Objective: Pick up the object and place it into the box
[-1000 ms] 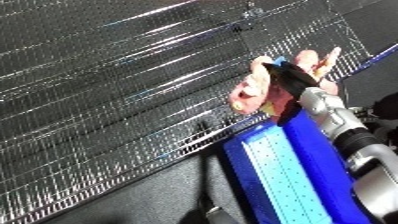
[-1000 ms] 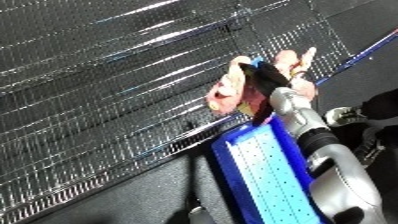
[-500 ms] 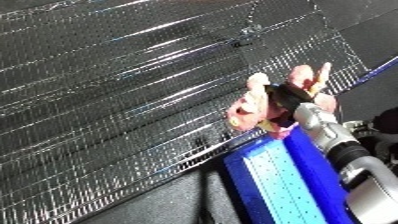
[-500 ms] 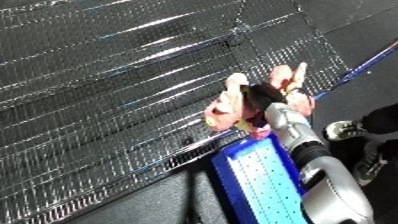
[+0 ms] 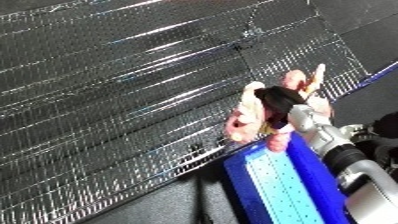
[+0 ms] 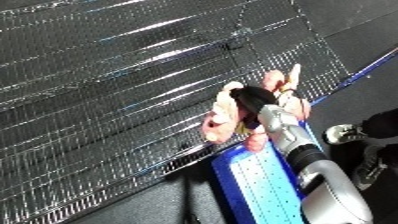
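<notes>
1. Left eye view shows the right hand (image 5: 282,102) at the end of its silver forearm (image 5: 342,150), black fingers curled round a pale pink object (image 5: 244,116); lobes of it stick out on both sides of the hand and one thin tip points upward.
2. What the object is I cannot tell; it looks soft and lumpy, perhaps a toy.
3. Hand and object hang over the wire mesh bin (image 5: 133,90), near its lower right edge, where the mesh meets the dark floor (image 5: 151,205).
4. Whether the object still touches the mesh or is held clear of it I cannot tell.
5. Below the hand, a blue crate (image 5: 280,187) with a pale perforated face lies just beside the bin's edge, partly under the forearm.
6. The left hand shows in neither view.
7. Judged from this: the pick-up is under way and the carry to the blue crate is still to come. What is left is to lift the object, carry it over the blue crate and open the fingers so it drops inside, then draw the arm away.
</notes>
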